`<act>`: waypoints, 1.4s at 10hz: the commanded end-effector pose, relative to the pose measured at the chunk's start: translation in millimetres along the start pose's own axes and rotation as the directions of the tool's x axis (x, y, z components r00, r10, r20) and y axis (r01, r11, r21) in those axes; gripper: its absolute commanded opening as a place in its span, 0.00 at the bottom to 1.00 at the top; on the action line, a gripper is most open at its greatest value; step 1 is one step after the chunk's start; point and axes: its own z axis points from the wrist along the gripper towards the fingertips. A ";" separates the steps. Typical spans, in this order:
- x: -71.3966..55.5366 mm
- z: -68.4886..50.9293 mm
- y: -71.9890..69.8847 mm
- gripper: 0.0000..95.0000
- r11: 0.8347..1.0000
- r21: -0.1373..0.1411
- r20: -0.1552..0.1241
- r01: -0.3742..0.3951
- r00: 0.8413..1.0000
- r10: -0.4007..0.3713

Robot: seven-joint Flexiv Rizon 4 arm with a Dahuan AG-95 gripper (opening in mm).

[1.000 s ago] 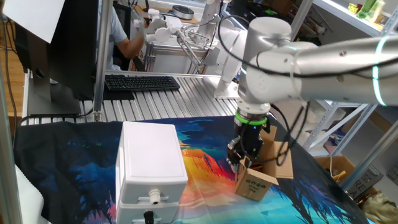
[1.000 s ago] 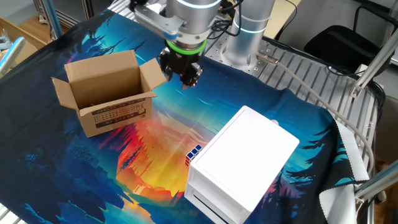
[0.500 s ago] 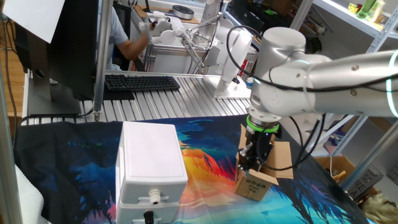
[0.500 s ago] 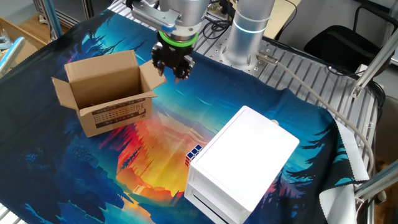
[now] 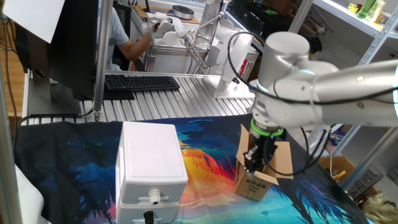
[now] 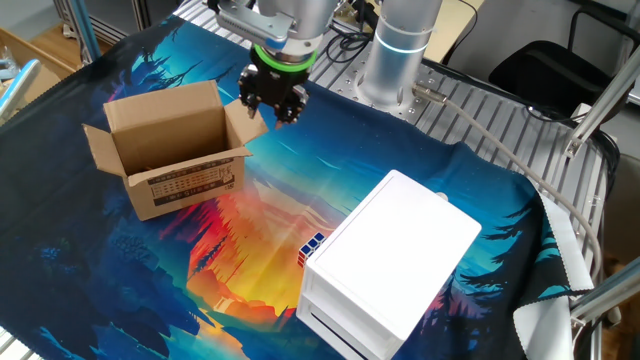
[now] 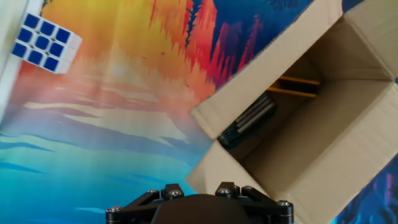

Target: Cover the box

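Box (image 6: 170,150) sits left of centre in the other fixed view, top open, four flaps splayed outward. We see the gripper (image 6: 271,100) hanging just above the right flap (image 6: 246,120), which stands angled up in the way. White case (image 6: 385,260) fills the lower right, well apart from the box; bare cloth (image 6: 270,215) between them gives open passage. A cube (image 7: 46,40) lies at the case's edge, upper left of the hand view. Arm base (image 6: 395,50) blocks the top centre.

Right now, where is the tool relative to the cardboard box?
In the other fixed view, the tool hovers over the box's right-hand flap, with the white case further right.
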 end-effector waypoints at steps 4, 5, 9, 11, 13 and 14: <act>10.1 8.3 -2.5 0.40 1.000 0.020 0.027 0.000 1.000 -0.001; 9.8 8.3 -2.6 0.40 1.000 0.031 0.035 0.000 0.999 -0.001; 3.8 9.3 -8.7 0.40 0.999 0.051 0.051 -0.001 0.999 -0.002; -0.2 2.0 -14.7 0.40 0.999 0.053 0.050 -0.001 0.999 -0.002; -12.5 -12.3 -22.2 0.40 0.997 0.071 0.042 -0.002 0.999 -0.001; -18.8 -15.9 -24.8 0.40 0.997 0.076 0.041 -0.002 0.999 -0.001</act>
